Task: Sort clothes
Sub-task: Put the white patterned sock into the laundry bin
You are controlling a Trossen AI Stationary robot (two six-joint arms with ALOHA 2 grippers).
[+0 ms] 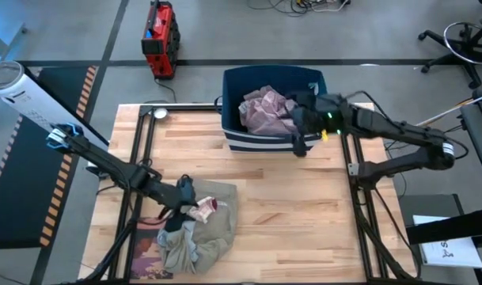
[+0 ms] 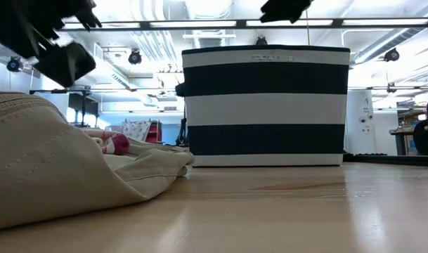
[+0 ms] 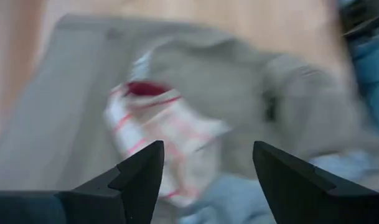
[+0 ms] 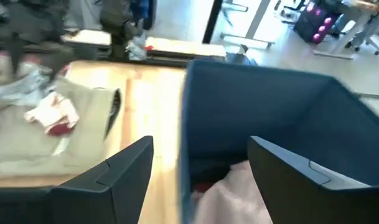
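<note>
A pile of clothes [image 1: 199, 226] lies on the wooden table near its front left. A large khaki-beige garment [image 3: 239, 81] is the biggest piece, a small pink-and-white piece with a maroon patch [image 3: 158, 124] lies on it, and grey-blue cloth [image 3: 239, 199] lies beside that. My left gripper [image 3: 208, 149] is open just above the pink-and-white piece and touches nothing; it also shows in the high view [image 1: 184, 194]. A lilac-pink garment [image 1: 266, 111] lies in the navy bin [image 1: 233, 87]. My right gripper [image 4: 200, 142] is open and empty over the bin's near right corner [image 1: 297, 141].
The navy-and-white striped bin [image 2: 266, 105] stands at the table's far middle. A flat book with a dark pinkish cover [image 1: 149, 255] lies at the front left, partly under the pile. Bare wood [image 1: 304, 214] lies between pile and right edge.
</note>
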